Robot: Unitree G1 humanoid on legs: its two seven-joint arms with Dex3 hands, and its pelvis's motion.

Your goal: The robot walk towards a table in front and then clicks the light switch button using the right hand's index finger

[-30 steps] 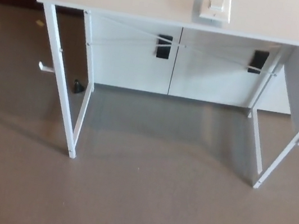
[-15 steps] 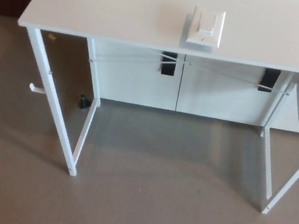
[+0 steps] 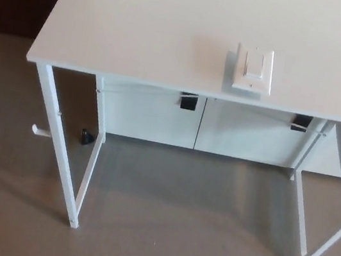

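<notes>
White light switch (image 3: 254, 70) flat on the white table (image 3: 147, 27), near its front edge.

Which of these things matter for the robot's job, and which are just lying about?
For the job:
switch, near the front edge of the table
table

Just lying about:
small black thing on the floor by the table's left legs
white hook on the table's left front leg
white cabinet behind the table
</notes>
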